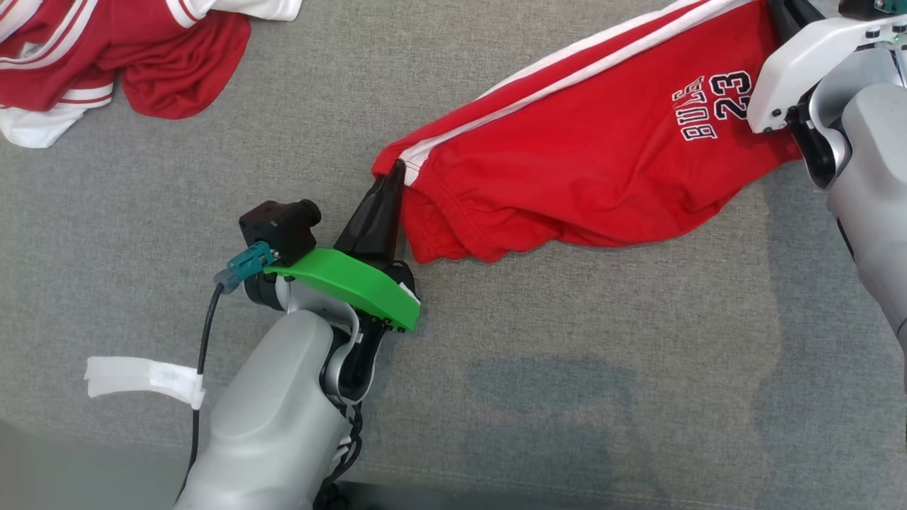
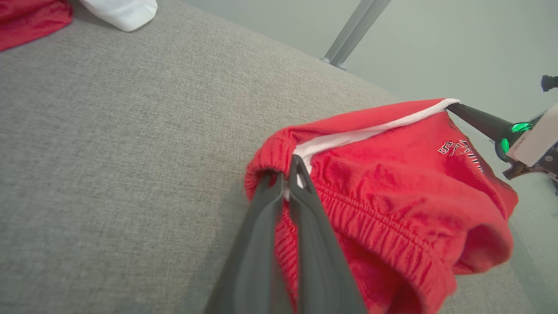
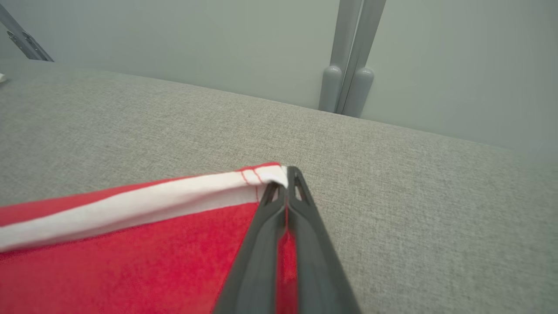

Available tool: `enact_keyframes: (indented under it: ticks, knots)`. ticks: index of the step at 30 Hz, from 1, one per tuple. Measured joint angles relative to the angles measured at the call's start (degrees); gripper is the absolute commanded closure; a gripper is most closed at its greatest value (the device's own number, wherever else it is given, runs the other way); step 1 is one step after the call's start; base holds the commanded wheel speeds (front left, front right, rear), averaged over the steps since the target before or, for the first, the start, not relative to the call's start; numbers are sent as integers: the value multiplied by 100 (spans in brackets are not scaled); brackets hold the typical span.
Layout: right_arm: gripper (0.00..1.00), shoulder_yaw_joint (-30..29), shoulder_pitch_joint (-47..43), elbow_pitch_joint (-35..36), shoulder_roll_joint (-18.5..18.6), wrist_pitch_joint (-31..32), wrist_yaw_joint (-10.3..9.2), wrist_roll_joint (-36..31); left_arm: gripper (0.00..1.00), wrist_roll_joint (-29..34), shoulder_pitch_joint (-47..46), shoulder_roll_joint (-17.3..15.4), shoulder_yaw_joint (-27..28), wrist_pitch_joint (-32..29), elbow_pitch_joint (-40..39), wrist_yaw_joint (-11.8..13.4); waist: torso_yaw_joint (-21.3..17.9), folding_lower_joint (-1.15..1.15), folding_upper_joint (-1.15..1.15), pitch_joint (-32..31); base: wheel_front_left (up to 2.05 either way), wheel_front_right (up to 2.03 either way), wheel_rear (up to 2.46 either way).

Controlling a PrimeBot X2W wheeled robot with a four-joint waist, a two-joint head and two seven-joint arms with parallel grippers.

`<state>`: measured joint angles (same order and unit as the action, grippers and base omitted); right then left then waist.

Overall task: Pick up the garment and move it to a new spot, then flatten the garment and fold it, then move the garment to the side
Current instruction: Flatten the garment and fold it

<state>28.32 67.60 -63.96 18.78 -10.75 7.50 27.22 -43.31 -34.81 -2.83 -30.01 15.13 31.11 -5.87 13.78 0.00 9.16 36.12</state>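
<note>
Lettering beside the 23 on the soft red shorts [image 1: 602, 163] is creased and hard to read. They stretch from centre to 2 o'clock over the grey woven worktop [image 1: 177, 227], left fingers [image 1: 375, 219] pinched shut on the gathered waistband, right fingers [image 3: 261, 244] clamped on the white-striped hem corner.

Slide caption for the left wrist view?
Left tool shut on the red shorts at the waistband; right tool pinches the far striped corner.
</note>
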Motion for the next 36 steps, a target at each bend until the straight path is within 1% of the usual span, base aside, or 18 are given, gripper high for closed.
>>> enact_keyframes:
  ticks: [1,2,3,9,12,16,21,26,30,33,36]
  knots:
    - [87,10,15,-58,-1,-44,1,8,52,-1,-7,-1,-27,0,16,-13,1,0,0,-5,0,0,0]
    - [58,20,37,-103,-2,-55,1,30,18,-1,-16,0,-51,1,24,-18,0,0,0,-11,0,0,0]
    - [0,26,68,-145,-7,-100,1,41,0,-1,-21,0,-65,1,23,-21,-1,0,0,-18,0,0,0]
    - [0,114,136,-257,-12,-261,1,146,0,112,-9,-7,-47,1,-52,-65,-53,0,1,-112,0,0,0]
    - [0,147,138,-220,21,-333,0,226,0,191,60,-60,10,1,-179,-68,-100,0,1,-173,0,0,0]
    - [0,190,13,-20,85,-397,1,404,0,321,322,-185,83,0,-413,-59,-174,0,1,-286,0,0,0]
    - [0,213,-380,410,219,-421,0,633,0,567,673,-341,352,0,-954,76,-295,0,1,-462,0,0,0]
    - [0,9,-806,1081,302,-428,0,746,0,883,1145,-353,824,1,-1624,240,-464,-1,1,-642,0,0,0]
    - [0,-216,-1262,1452,296,-430,0,758,0,1144,1500,-321,1091,1,-2001,341,-604,-1,1,-795,0,0,0]
    - [0,-419,-1600,1624,280,-430,0,818,0,1282,1716,-274,1244,1,-2194,393,-682,-1,1,-912,0,0,0]
    - [0,-542,-1963,1641,226,-430,0,947,0,1372,1932,-214,1359,1,-2338,411,-729,-1,1,-1013,0,0,0]
